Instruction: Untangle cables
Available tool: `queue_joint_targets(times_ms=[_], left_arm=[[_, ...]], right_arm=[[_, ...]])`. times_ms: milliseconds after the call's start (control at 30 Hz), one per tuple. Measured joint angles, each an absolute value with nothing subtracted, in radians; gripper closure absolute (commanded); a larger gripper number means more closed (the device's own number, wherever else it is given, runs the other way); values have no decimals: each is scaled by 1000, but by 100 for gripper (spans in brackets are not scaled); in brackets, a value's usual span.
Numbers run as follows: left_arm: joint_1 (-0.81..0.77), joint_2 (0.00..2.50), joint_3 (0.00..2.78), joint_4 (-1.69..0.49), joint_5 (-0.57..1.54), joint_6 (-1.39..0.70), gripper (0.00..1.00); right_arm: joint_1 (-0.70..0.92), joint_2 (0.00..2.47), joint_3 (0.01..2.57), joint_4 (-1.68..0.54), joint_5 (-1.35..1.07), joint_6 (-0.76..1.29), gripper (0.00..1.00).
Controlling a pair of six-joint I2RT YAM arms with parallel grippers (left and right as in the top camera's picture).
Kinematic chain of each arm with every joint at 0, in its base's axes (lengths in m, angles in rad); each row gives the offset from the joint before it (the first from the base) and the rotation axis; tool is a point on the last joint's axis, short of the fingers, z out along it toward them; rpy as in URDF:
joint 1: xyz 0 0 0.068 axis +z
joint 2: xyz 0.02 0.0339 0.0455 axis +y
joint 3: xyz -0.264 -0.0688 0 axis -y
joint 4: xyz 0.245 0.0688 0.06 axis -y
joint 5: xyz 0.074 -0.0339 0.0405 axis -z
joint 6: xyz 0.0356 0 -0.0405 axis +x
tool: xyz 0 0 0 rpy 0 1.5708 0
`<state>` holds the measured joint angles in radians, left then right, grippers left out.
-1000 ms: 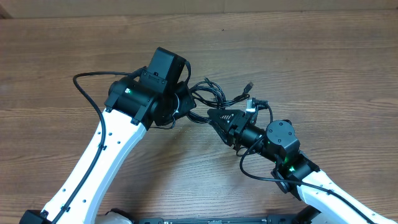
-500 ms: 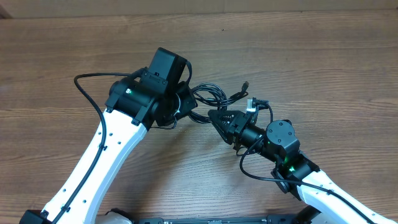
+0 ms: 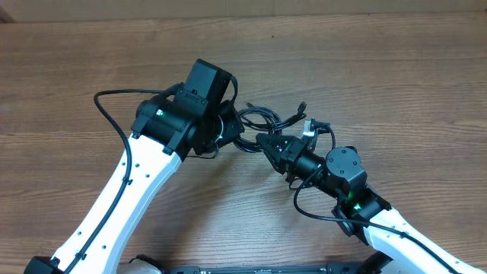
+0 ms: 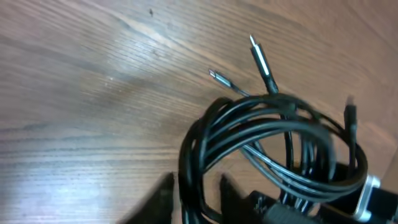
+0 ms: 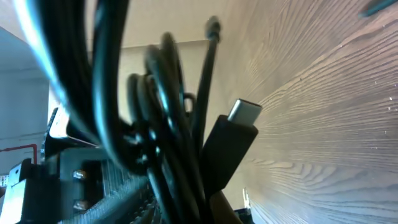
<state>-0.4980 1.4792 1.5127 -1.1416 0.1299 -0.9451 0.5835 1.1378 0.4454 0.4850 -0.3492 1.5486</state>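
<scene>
The cables (image 3: 262, 118) are thin black cords looped into one tangled bundle between my two arms at mid-table. In the left wrist view the loops of the cables (image 4: 267, 130) hang over the wood, with two plug ends (image 4: 258, 53) sticking out above. My left gripper (image 4: 194, 186) stands slightly open, with a few strands running between its fingertips (image 4: 169, 183) and wood showing beside them. My right gripper (image 3: 264, 141) is shut on the cables (image 5: 168, 124), which fill its view, next to a flat black plug (image 5: 233, 134).
Thicker black wires (image 3: 114, 122) run along the left arm and loop by the right arm's wrist (image 3: 316, 209). Brown wooden table (image 3: 396, 76) extends all around. The two wrists sit close together over the bundle.
My right gripper has closed onto the bundle. My left gripper has gone from shut to slightly open. The bundle has shifted little.
</scene>
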Motion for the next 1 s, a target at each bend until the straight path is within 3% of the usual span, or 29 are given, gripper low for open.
queue_joint_targets(times_ms=[67, 100, 233, 367, 600, 1000], left_arm=[[-497, 1479, 1512, -1137, 95, -931, 9], [-495, 1479, 1512, -1136, 70, -921, 1], [-450, 1479, 1512, -1139, -6, -880, 0], [-281, 1479, 1513, -1175, -31, -827, 0], [24, 1395, 1513, -1187, 128, -632, 0], [87, 1326, 1513, -1196, 456, -403, 1]], right_arm=[[583, 1138, 445, 483, -350, 1549, 96], [583, 1138, 445, 484, -351, 1549, 96], [583, 1138, 445, 484, -351, 1549, 96], [583, 1138, 445, 486, -351, 1551, 96], [583, 1138, 445, 620, -352, 1546, 96], [583, 1138, 445, 767, -431, 1324, 96]])
